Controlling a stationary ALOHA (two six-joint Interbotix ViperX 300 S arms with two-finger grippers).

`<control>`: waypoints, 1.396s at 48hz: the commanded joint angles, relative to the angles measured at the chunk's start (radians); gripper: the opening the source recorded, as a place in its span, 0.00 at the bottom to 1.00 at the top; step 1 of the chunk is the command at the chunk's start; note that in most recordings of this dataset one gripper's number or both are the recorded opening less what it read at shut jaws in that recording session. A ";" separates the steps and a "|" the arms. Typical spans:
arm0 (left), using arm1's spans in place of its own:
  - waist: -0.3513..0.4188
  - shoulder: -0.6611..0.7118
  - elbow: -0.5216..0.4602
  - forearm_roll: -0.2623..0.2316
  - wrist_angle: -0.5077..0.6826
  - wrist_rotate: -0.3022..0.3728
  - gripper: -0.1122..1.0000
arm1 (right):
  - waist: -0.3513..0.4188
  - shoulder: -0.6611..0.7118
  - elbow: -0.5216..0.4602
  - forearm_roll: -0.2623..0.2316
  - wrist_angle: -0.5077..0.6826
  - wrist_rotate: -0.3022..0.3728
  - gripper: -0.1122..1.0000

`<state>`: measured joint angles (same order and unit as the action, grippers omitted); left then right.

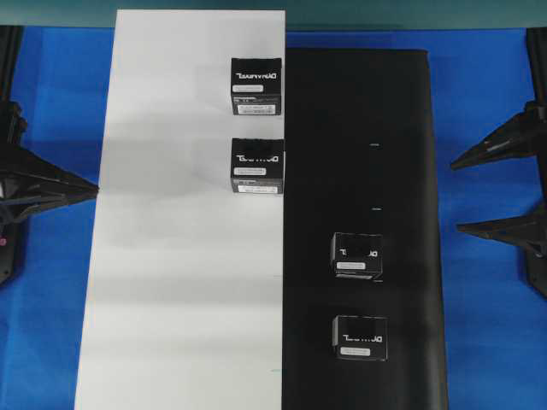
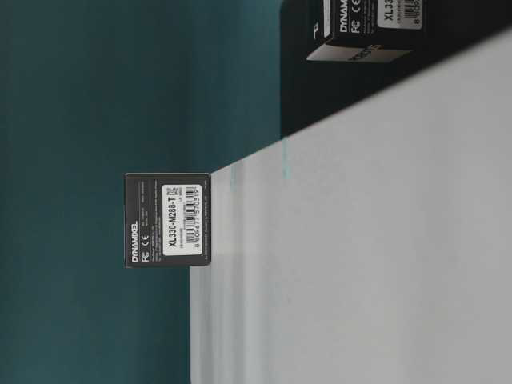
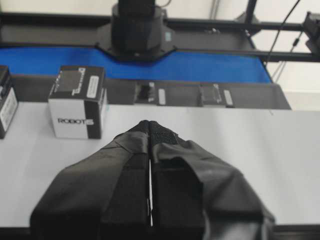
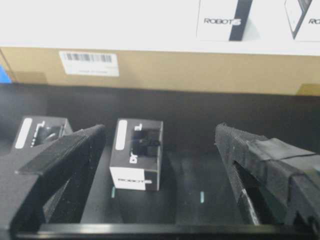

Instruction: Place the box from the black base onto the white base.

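Two black boxes stand on the black base (image 1: 376, 128), one (image 1: 357, 257) above the other (image 1: 360, 336) in the overhead view. Two more boxes (image 1: 256, 85) (image 1: 257, 166) stand on the white base (image 1: 171, 256), near its edge next to the black base. My right gripper (image 1: 456, 196) is open and empty at the black base's right edge. In the right wrist view the gripper (image 4: 160, 129) faces a box (image 4: 136, 155) standing left of centre between its fingers, apart from both. My left gripper (image 1: 85, 186) is shut and empty at the white base's left edge (image 3: 150, 125).
The blue table (image 1: 487, 342) surrounds both bases. In the left wrist view a box (image 3: 77, 102) stands on the white base ahead and to the left. The table-level view shows one box (image 2: 168, 220) on the white base (image 2: 360, 240). The white base shows a tan cardboard side (image 4: 200, 75).
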<state>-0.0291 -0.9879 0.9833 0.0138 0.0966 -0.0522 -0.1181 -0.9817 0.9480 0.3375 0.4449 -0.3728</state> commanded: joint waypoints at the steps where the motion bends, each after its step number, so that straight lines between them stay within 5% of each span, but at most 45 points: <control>1: 0.000 0.003 -0.021 0.003 -0.008 0.002 0.06 | 0.003 0.002 -0.005 0.003 -0.011 0.002 0.99; 67: 0.000 -0.037 -0.020 0.003 -0.002 0.002 0.06 | 0.002 0.000 0.012 0.005 -0.028 0.009 0.99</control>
<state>-0.0291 -1.0232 0.9817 0.0138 0.0982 -0.0506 -0.1181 -0.9848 0.9633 0.3390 0.4341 -0.3682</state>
